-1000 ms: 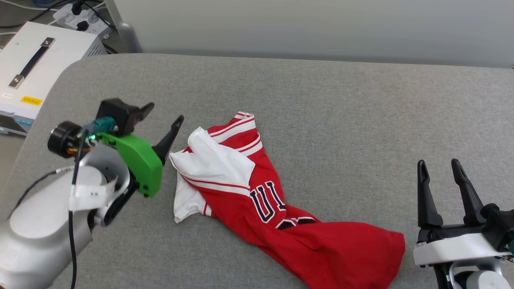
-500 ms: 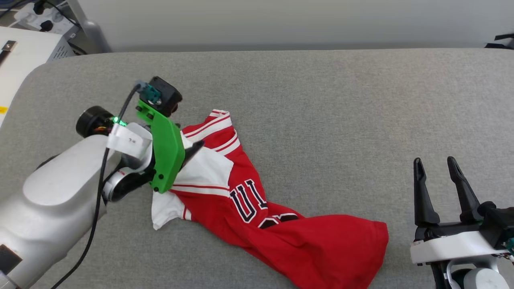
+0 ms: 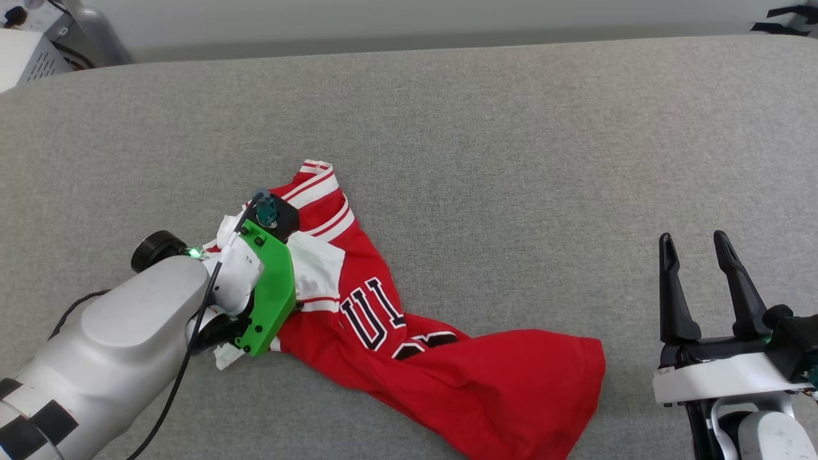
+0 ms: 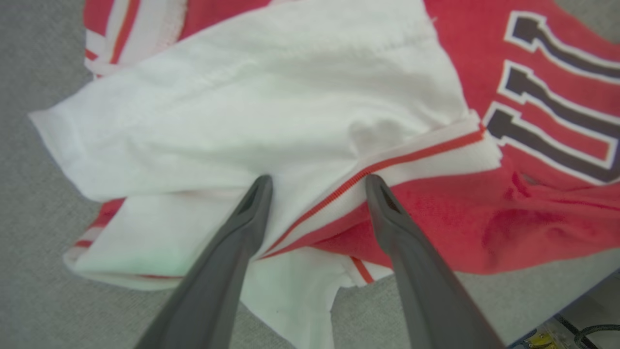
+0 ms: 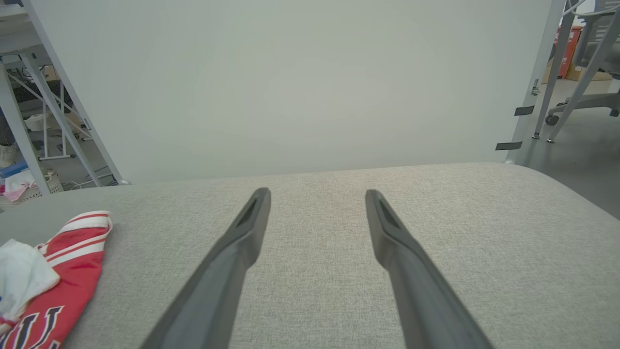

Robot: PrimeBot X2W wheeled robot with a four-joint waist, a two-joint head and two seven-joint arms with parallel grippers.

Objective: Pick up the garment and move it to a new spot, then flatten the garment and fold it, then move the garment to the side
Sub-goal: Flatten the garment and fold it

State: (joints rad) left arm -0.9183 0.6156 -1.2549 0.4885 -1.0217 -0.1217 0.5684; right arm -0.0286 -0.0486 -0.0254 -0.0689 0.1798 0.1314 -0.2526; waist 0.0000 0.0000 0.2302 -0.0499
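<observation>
Two claws here, both spread wide and holding nothing. The left claw (image 4: 317, 180) has its tips right at the white sleeve of the garment (image 3: 447, 377), one on either side of the red-striped trim. The right claw (image 3: 695, 239) hangs over bare table (image 3: 511, 128) near the right end, well apart from the shirt. The garment lies crumpled and twisted left of the table's middle, hem trailing toward the near edge. My worry is that closing here pinches only the top sleeve layer, so the shirt comes up as a twisted rope or slips free mid-carry.
</observation>
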